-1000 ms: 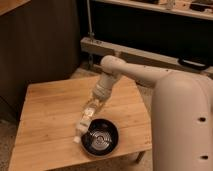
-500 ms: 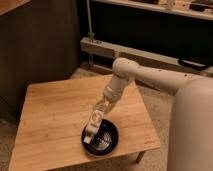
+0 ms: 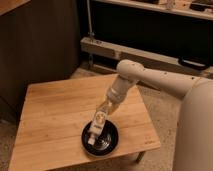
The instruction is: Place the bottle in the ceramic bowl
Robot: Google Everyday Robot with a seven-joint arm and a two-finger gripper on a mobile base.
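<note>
Dim shelving and a dark cabinet front fill the background, with a pale metal rail (image 3: 140, 54) running across behind a small wooden desk (image 3: 55, 115) of light bamboo-like boards. On the desk, close to its front edge and toward the front right corner, sits the ceramic bowl (image 3: 112, 143), round, shallow and glossy black, with faint ring reflections inside. A white robot arm (image 3: 150, 77) reaches in from the right side of the view, bends at a rounded joint above the desk's right edge, and slopes down toward the bowl. At its end the tool (image 3: 101, 117) hangs directly over the bowl's back rim, pointing down and toward the desk's front left. It is clenched on the bottle (image 3: 95, 129), a slim clear bottle with a pale label, held by its upper part. The bottle is tilted, its length running from the tool down toward the front left, and its white-capped lower end lies over the left part of the bowl's interior. Whether that lower end touches the bowl's inner surface or hangs just above it cannot be told. A large rounded white part of the robot's body (image 3: 197, 130) fills the right edge of the view, beside the desk's right edge.
</note>
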